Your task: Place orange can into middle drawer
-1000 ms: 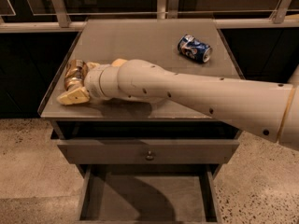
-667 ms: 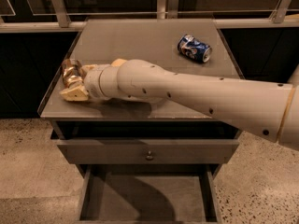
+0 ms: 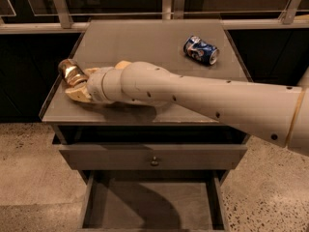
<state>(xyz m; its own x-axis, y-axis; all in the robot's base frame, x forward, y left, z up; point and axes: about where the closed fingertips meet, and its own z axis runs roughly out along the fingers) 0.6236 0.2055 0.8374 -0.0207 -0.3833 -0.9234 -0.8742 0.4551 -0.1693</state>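
Gripper [image 3: 74, 83] is seen at the left edge of the grey cabinet top [image 3: 145, 37], clasped on the orange can [image 3: 71, 71]. The can is held tilted, its coppery side catching the light, with one pale finger [image 3: 77, 94] pressed along its near side; the other finger is hidden behind it. The can is positioned just above the cabinet top, close to the left rim. A thick cream arm [image 3: 217, 98] is stretched across the cabinet from the right edge of the view to the gripper. The blue-and-white can [image 3: 201, 50] is laid on its side near the right rear of the top, well apart from the gripper. Below the top, a closed drawer front [image 3: 106, 156] with a small round knob [image 3: 154, 161] is shown. Beneath that, the middle drawer [image 3: 193, 207] is pulled out, its flat grey floor partly shadowed. Speckled flooring [image 3: 29, 168] is seen around the cabinet.
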